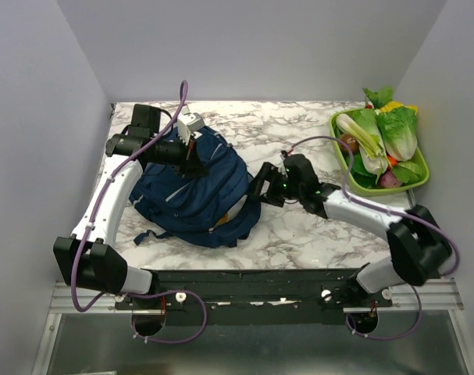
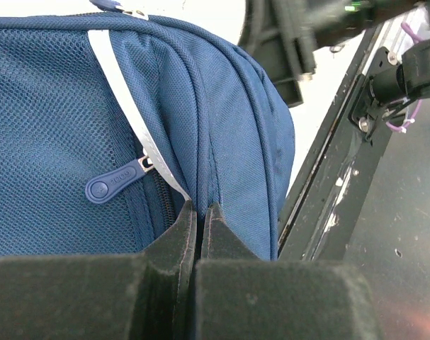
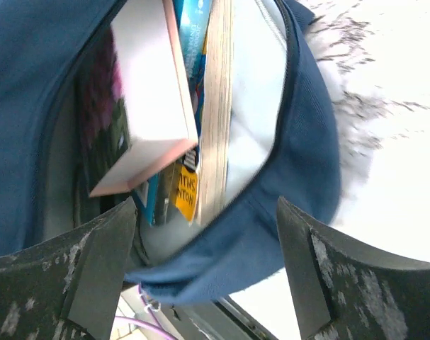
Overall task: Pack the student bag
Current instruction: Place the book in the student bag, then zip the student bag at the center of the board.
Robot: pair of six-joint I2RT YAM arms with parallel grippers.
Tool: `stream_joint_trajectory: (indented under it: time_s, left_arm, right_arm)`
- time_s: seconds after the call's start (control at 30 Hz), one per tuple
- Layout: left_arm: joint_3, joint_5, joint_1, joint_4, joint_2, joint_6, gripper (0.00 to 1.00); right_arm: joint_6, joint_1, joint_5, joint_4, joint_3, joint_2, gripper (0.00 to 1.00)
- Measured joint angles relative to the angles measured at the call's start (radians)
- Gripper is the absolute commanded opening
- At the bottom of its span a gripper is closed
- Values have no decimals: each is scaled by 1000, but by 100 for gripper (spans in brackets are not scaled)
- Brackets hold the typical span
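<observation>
The navy student bag (image 1: 196, 190) lies on the marble table left of centre, its opening facing right. My left gripper (image 1: 191, 162) is shut on a fold of the bag's fabric (image 2: 200, 170) near the top, beside a zipper pull (image 2: 115, 183). My right gripper (image 1: 261, 187) is open at the bag's mouth, its fingers (image 3: 94, 269) either side of the bag's lower rim (image 3: 271, 234). In the right wrist view, books show inside the open bag: a pink-edged one (image 3: 140, 106) and a thick one with cream pages (image 3: 216, 106).
A green tray (image 1: 421, 181) of leafy vegetables stands at the back right. White walls close in the table on three sides. The black arm-mount rail (image 1: 252, 281) runs along the near edge.
</observation>
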Motion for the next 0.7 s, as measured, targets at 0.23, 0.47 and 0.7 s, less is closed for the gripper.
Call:
stream_joint_trajectory:
  time_s: [0.23, 0.47, 0.7]
  left_arm:
    - [-23, 6, -2, 58, 7, -44, 0]
    - [-64, 12, -20, 106, 14, -69, 0]
    - [-92, -13, -60, 171, 40, -109, 0]
  right_arm:
    - [-99, 10, 98, -15, -208, -352, 71]
    - [-274, 255, 236, -2, -303, -507, 71]
    - [-430, 463, 386, -40, -108, -389, 70]
